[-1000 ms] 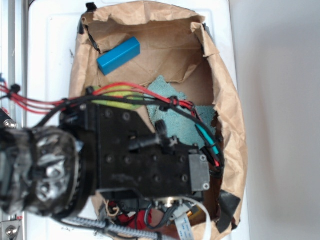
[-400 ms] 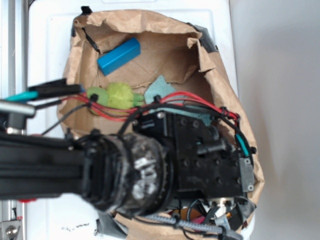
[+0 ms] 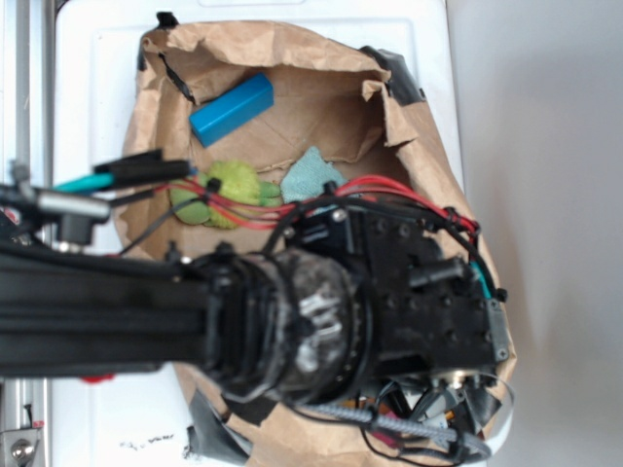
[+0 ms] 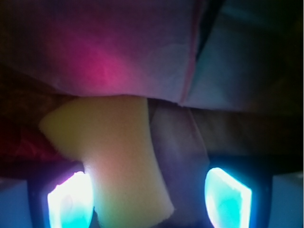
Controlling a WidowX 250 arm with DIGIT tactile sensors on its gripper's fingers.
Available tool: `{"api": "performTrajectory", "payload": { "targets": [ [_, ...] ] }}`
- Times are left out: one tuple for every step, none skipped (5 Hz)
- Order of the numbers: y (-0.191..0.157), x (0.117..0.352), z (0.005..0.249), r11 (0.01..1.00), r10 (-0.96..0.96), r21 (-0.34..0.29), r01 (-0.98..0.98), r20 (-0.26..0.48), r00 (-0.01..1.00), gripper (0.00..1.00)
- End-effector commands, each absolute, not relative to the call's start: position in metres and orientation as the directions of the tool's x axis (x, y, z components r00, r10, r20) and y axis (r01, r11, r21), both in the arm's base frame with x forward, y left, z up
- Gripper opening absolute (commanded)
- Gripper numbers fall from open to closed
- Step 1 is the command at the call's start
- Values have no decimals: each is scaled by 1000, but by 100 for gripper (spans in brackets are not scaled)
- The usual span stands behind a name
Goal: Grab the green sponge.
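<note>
- the gripper [image 4: 149, 199] stands wide apart, gripping nothing, its two glowing fingers [image 4: 69, 202] low in the wrist view.
- the green sponge [image 4: 121, 161], a smooth yellow foam block, lies between those fingers, close to the left one; contact cannot be told.
- in the exterior view the arm [image 3: 292, 326] covers the paper bag [image 3: 302, 58], hiding the sponge.
- a blue block [image 3: 231, 108], a lime fuzzy lump [image 3: 229, 185] and a teal cloth [image 3: 310, 175] lie further back.

A black robot arm [image 3: 292, 321] with a ribbed, scuffed grey wrist joint and a boxy black screw-dotted block. Red, black and teal cables [image 3: 370, 190] loop across it. The tool's fingertips [image 4: 69, 199] glow cyan.
</note>
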State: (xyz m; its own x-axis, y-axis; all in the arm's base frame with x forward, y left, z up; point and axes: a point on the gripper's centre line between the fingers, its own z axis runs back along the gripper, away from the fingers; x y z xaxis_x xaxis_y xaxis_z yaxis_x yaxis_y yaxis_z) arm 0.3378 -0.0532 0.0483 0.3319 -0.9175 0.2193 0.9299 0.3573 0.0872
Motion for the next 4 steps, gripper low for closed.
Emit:
{"api": "performTrajectory", "payload": {
  "targets": [
    [-56, 324, 64, 279, -939, 70, 958, 227, 257, 100],
    [-56, 314, 67, 260, -942, 76, 963, 238, 235, 100],
    [-60, 311, 58, 250, -948, 94, 964, 228, 223, 100],
    [-66, 307, 50, 248, -944, 104, 963, 248, 216, 100]
  ]
}}
